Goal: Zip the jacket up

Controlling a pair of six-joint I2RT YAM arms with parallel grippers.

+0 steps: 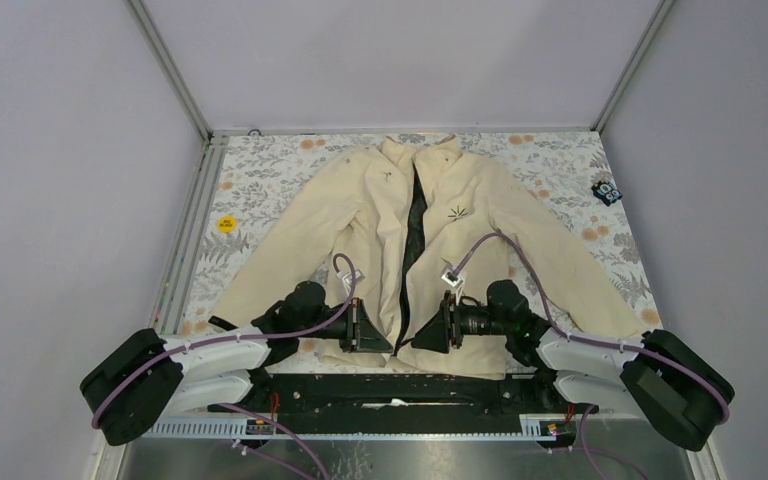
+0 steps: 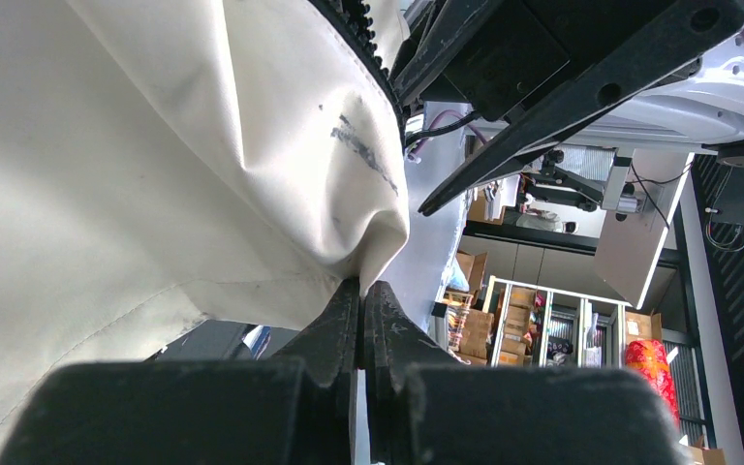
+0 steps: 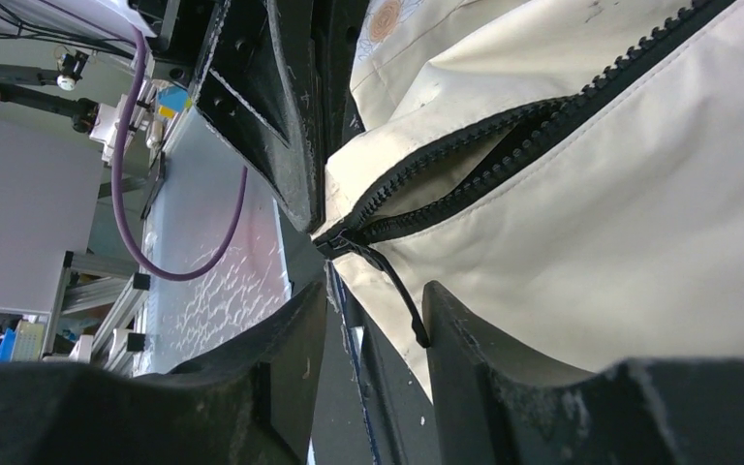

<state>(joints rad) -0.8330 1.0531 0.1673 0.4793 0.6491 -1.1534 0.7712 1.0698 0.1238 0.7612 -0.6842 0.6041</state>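
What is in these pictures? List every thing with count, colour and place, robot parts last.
jacket: one, cream, spread flat in the middle
zipper: one, dark, down the jacket's front, mostly open
zipper pull: one, black, at the hem
logo: one, dark, star-like, on the chest
table cover: one, white with flowers, under the jacket
sticker: one, yellow, on the cover, left of the jacket
small gadget: one, black and blue, far right of the cover
cables: two, purple, one along each arm
arms: two, black and white, near edge
left fingers: two, black, shut on the jacket's hem
right fingers: two, black, open around the zipper pull
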